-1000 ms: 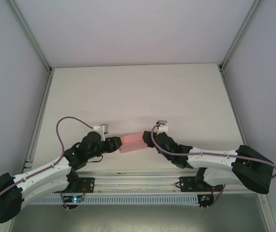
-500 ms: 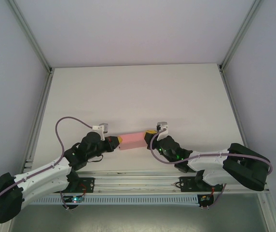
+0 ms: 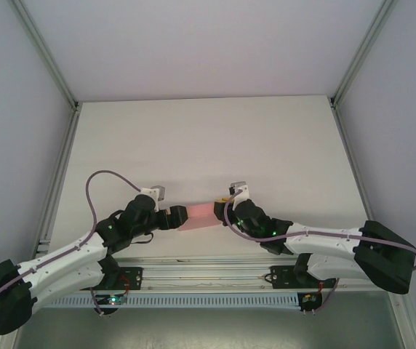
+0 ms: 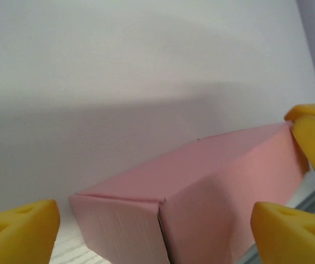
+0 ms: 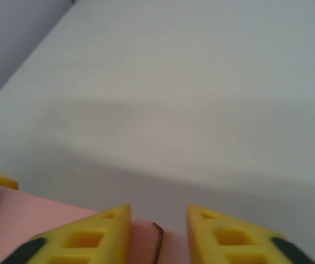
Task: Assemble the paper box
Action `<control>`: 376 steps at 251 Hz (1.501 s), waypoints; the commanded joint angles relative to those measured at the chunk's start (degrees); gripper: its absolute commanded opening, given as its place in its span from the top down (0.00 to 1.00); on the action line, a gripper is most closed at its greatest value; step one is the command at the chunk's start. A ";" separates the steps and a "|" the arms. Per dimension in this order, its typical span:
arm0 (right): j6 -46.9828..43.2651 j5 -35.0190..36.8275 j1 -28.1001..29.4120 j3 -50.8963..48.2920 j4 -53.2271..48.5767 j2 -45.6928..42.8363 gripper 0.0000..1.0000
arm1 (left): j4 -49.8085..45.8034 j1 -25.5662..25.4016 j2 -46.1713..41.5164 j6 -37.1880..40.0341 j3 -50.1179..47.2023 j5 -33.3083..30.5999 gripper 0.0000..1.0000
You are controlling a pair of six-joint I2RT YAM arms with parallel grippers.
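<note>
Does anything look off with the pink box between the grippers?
Slightly: in the left wrist view, a dark slit runs down the near corner of the paper box, where end flap meets side, suggesting it isn't fully tucked.

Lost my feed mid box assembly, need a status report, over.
Left gripper jaws open, straddling paper box end. Right gripper jaws at opposite end, grip unclear. Box folded into shape. No obstruction seen.
</note>
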 commanded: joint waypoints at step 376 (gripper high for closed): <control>-73.02 -3.91 -1.37 43.89 -48.51 23.82 0.70 | -32.34 4.20 -3.51 7.02 17.29 -29.94 0.00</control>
